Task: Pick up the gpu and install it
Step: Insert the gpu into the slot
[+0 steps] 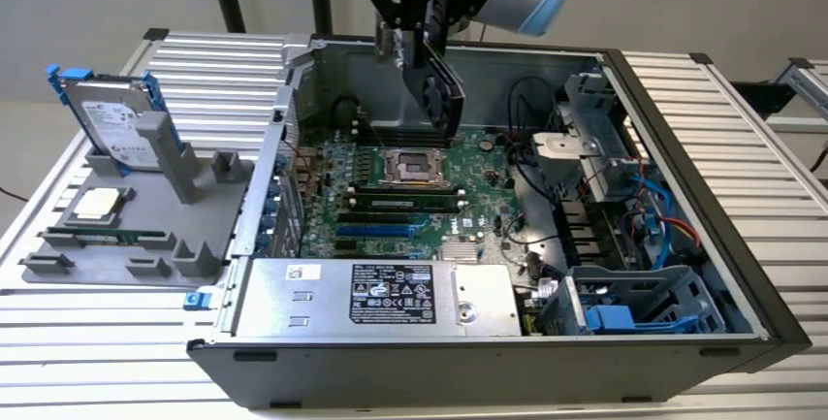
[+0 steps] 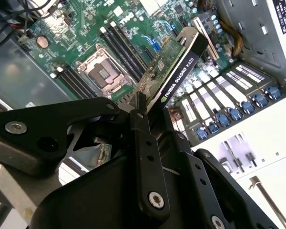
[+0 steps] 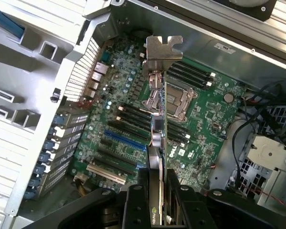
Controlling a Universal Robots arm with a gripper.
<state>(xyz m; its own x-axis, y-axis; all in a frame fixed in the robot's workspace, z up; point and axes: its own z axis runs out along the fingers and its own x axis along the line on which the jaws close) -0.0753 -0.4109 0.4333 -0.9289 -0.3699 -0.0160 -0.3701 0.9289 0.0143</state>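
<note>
My gripper [image 1: 417, 49] is shut on the gpu [image 1: 437, 90] and holds it on edge in the air above the open computer case [image 1: 673, 197]. The card hangs over the motherboard [image 1: 401, 202], near the processor socket [image 1: 410, 166], clear of the board. In the first wrist view the gpu [image 3: 158, 129] is seen edge-on, its silver end bracket [image 3: 163, 47] pointing away from the fingers [image 3: 136, 207]. The second wrist view shows the gpu's [image 2: 174, 71] green board and black cooler side, clamped between the fingers [image 2: 142, 138] over the motherboard.
A grey parts holder [image 1: 52, 270] at the exterior view's left carries a hard drive with blue rails [image 1: 116, 129], a processor [image 1: 101, 205] and a memory stick [image 1: 104, 236]. Inside the case are the power supply [image 1: 375, 296], a drive cage [image 1: 634, 304] and loose cables [image 1: 544, 163].
</note>
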